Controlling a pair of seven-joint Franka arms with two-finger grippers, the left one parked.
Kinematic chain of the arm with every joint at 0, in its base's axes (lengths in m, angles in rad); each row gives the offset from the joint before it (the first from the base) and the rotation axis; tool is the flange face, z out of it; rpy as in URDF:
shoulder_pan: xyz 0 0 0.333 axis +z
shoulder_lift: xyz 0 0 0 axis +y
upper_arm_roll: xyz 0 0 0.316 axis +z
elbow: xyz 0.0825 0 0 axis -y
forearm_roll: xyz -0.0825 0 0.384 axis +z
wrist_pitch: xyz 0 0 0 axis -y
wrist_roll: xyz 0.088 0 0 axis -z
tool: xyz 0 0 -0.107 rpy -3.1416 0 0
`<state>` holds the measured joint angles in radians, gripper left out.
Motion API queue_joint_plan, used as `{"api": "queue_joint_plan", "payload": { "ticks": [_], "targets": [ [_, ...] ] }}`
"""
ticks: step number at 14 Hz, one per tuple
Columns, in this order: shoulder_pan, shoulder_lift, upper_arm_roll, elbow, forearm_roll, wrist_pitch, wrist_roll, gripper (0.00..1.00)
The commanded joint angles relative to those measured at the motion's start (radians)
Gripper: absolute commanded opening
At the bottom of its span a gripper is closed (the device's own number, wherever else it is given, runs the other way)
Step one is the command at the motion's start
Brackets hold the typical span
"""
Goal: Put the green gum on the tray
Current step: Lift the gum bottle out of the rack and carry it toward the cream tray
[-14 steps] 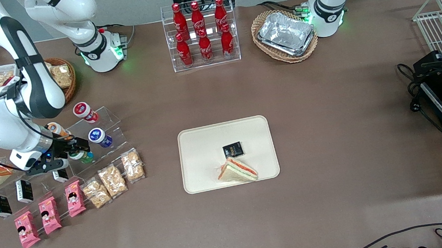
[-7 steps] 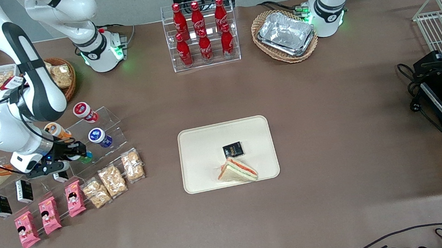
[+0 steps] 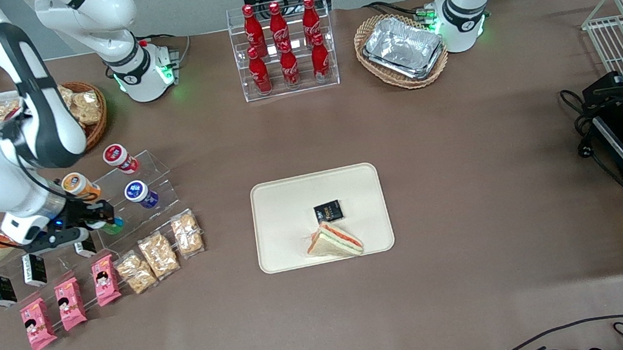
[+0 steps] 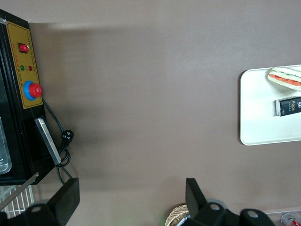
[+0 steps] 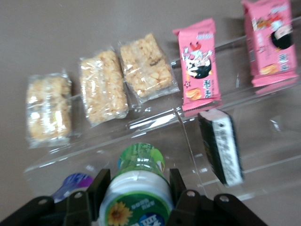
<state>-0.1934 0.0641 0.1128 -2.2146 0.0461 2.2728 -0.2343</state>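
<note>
The green gum (image 5: 138,188) is a green bottle with a white cap and green label. My right gripper (image 5: 138,182) is shut on it, one finger (image 5: 99,183) on each side of the cap. In the front view the gripper (image 3: 98,219) is at the lower step of the clear acrylic stand (image 3: 150,162), and only a bit of the green gum (image 3: 114,225) shows past it. The cream tray (image 3: 286,208) lies at the table's middle. It holds a sandwich (image 3: 334,240) and a black packet (image 3: 328,211).
Blue (image 3: 139,193), orange (image 3: 78,184) and red (image 3: 118,157) bottles rest on the stand. Cracker packs (image 3: 159,254), pink packets (image 3: 70,302) and black packets (image 3: 33,268) lie nearer the camera. Cola rack (image 3: 284,47) and foil-tray basket (image 3: 402,49) stand farther back.
The right arm has barely moved, and the gripper with the green gum is still at about the same place on the stand.
</note>
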Motion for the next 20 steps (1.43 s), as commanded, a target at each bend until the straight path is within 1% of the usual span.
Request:
{"api": "queue_joint_plan", "payload": {
  "ticks": [1,2,4,6,8,10,11,12,13,15,18,20],
  "targets": [
    [0.005,-0.070,0.008,0.226,-0.009,-0.321,0.007,0.00],
    [0.006,-0.061,0.014,0.304,-0.002,-0.401,0.015,0.00],
    [0.026,-0.061,0.069,0.403,-0.003,-0.498,0.088,0.00],
    [0.029,-0.056,0.166,0.450,0.001,-0.561,0.276,0.00],
    [0.063,-0.044,0.263,0.452,0.003,-0.556,0.471,0.00],
    [0.100,0.006,0.353,0.454,-0.003,-0.533,0.667,0.00],
    [0.120,0.044,0.395,0.461,-0.011,-0.495,0.759,0.00],
    [0.149,0.095,0.412,0.473,-0.014,-0.451,0.835,0.00],
    [0.194,0.153,0.413,0.475,-0.031,-0.385,0.902,0.00],
    [0.259,0.244,0.415,0.474,-0.139,-0.278,0.990,0.00],
    [0.342,0.379,0.415,0.461,-0.260,-0.138,1.078,0.00],
    [0.371,0.466,0.413,0.460,-0.348,-0.049,1.171,0.00]
  ]
}}
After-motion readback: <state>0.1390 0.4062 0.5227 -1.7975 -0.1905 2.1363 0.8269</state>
